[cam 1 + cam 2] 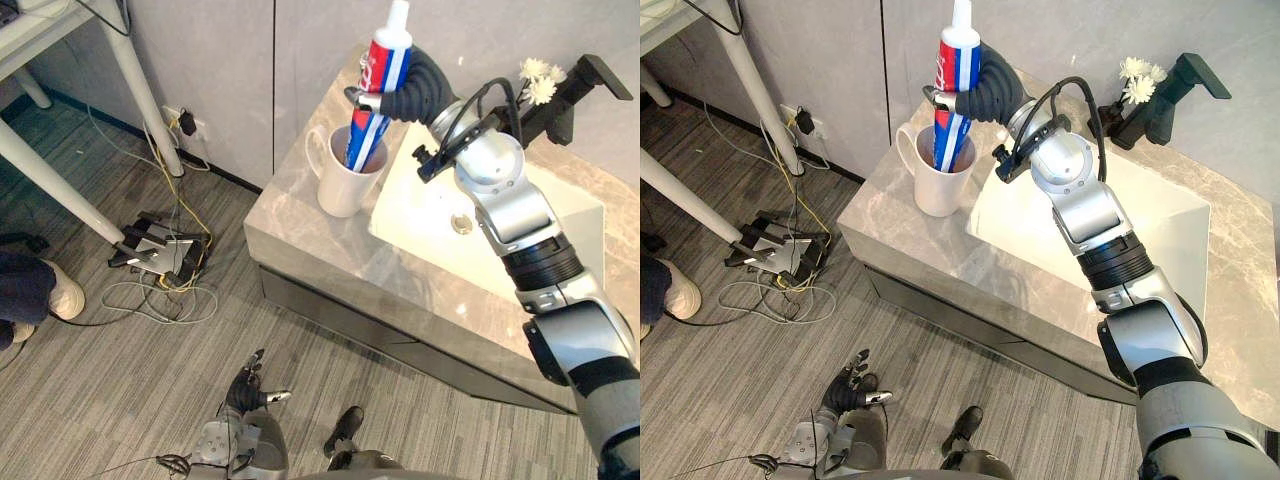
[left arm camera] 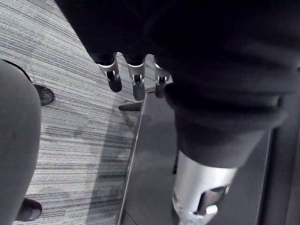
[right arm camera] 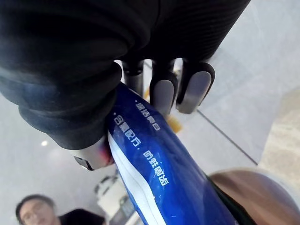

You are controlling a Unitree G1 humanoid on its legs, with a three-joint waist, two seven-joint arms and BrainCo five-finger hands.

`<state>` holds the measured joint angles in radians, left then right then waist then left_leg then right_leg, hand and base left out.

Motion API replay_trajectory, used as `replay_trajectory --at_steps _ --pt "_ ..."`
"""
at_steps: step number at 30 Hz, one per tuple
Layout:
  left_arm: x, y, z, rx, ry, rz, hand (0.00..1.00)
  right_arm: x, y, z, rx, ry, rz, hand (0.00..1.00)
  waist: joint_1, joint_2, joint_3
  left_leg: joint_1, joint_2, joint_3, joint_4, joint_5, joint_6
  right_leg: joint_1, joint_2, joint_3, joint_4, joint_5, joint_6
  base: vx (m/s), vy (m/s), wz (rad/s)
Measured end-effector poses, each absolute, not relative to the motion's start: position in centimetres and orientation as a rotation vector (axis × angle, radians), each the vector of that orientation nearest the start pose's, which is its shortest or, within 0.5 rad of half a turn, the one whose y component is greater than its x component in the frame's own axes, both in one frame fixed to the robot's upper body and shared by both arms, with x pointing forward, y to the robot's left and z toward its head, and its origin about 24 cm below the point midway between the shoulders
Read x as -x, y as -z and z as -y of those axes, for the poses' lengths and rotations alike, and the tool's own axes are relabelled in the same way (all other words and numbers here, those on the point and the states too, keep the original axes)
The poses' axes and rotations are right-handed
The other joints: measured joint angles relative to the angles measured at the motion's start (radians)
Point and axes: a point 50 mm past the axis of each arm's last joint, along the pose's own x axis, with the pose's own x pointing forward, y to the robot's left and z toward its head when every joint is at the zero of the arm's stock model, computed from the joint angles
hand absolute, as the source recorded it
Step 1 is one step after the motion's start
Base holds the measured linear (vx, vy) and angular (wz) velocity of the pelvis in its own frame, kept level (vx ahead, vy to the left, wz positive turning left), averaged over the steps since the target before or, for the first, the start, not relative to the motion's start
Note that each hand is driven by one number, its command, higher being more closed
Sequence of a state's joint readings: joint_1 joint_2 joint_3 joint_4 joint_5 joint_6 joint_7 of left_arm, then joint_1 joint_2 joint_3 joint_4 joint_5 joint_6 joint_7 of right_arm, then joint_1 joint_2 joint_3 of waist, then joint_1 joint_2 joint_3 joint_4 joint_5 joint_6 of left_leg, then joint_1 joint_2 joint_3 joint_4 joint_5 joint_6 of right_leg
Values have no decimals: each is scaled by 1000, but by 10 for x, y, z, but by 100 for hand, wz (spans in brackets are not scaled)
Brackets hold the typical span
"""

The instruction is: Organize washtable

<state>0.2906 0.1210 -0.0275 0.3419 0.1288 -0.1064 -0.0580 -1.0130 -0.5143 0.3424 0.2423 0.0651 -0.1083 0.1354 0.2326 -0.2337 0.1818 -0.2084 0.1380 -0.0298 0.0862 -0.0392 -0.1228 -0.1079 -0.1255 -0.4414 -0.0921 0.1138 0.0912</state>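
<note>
Under right robot hand [image 1: 412, 92]: mug [image 1: 345, 178] with toothpaste tube [image 1: 385, 75].
Beyond it: wall [image 1: 230, 70].
To its right: open sink [image 1: 420, 215], then faucet [image 1: 570, 100].

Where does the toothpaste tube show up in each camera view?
Left eye view: toothpaste tube top centre, near upright, lower end in the white mug, right hand curled round it.
Right eye view: top, left of centre, same pose.
Right wrist view: close up, blue, gripped by the fingers.
Left wrist view: left hand over striped floor.
Shared landmark: the white mug.
</note>
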Motion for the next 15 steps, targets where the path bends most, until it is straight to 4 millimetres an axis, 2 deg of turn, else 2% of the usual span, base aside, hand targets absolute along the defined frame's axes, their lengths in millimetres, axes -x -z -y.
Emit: replay_trajectory --at_steps 1,2,7,15 --pt "-151 79 -185 -219 53 -531 0 -348 -292 102 653 -426 754 100 0 0 0 0 0 0 0 0 0 0 0 0 0 0 0 0 0 0" --pt "-151 79 -185 -219 53 -531 0 -349 -290 101 667 -431 749 0 0 0 0 0 0 0 0 0 0 0 0 0 0 0 0 0 0 0" --pt "-152 79 -185 -219 52 -530 0 -350 -277 104 674 -433 714 0 0 -1 0 0 0 -1 0 0 0 0 0 0 1 0 0 0 0 0" --pt "-152 79 -186 -222 38 -528 0 -350 -276 104 673 -432 709 0 0 -1 0 0 0 0 0 0 0 -1 0 1 1 0 0 0 0 0"
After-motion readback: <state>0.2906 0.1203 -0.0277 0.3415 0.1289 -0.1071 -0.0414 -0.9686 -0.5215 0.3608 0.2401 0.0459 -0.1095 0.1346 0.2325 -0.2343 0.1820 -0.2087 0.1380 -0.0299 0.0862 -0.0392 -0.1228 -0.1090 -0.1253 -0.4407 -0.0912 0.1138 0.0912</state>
